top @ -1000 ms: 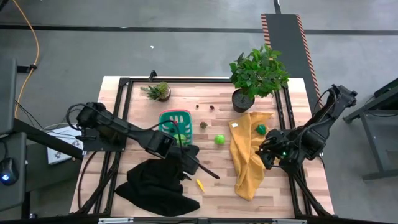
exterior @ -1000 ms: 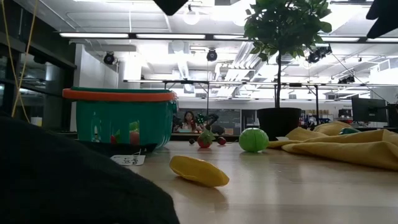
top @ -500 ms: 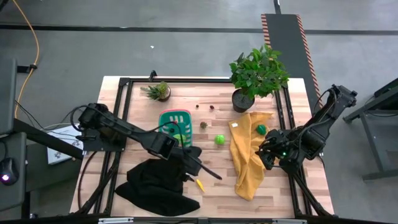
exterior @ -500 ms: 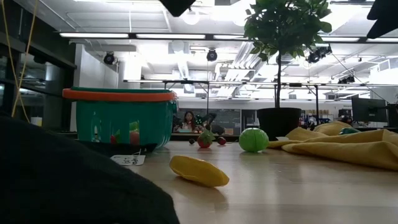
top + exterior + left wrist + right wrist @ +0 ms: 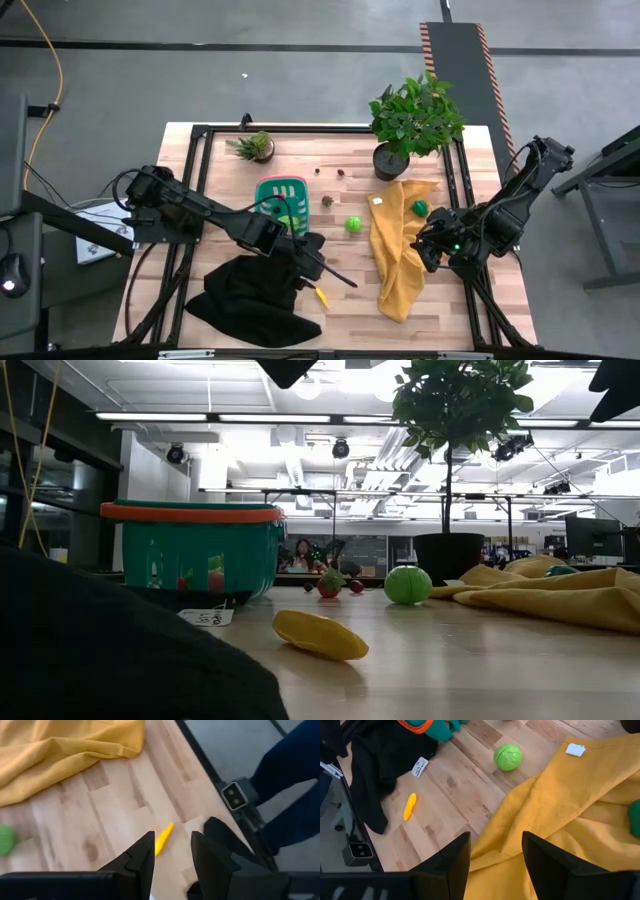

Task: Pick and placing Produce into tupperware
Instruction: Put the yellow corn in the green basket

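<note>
Presently we find the left gripper [image 5: 172,852] poised above the yellow toy piece [image 5: 321,296], its fingers [image 5: 141,855] standing apart with nothing between them. That piece lies on the wooden table [image 5: 350,310] just beside the black cloth [image 5: 250,295]. We note the teal basket [image 5: 281,196] (red-pink rim, a few small pieces inside as the low view shows) near the table's middle. A green ball [image 5: 353,224] rests between basket and yellow cloth [image 5: 400,250], and a darker green piece [image 5: 420,207] sits on that cloth. We observe the right gripper [image 5: 495,852] waiting over the yellow cloth, fingers parted and empty.
</note>
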`<state>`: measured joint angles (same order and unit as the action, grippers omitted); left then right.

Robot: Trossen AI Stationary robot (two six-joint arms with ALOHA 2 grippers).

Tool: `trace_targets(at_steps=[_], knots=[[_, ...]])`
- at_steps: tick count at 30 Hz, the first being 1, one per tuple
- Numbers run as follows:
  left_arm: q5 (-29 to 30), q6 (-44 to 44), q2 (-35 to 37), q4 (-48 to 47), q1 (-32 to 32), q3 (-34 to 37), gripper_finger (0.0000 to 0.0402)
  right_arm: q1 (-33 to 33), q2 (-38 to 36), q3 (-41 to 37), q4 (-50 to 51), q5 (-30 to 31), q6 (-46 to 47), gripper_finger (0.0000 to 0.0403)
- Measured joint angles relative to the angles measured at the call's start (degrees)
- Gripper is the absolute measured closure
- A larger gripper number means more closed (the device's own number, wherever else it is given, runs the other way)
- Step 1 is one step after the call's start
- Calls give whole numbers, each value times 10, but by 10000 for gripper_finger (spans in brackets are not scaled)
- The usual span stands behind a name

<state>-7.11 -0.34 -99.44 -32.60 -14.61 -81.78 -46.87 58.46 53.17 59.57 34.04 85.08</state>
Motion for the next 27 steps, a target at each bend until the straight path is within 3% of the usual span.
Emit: trace_targets(at_steps=[5,27], knots=[[27,0,0,0,0,0,284,0,0,0,2,0,15,234],[35,0,0,2,0,0,284,0,0,0,10,5,30,234]])
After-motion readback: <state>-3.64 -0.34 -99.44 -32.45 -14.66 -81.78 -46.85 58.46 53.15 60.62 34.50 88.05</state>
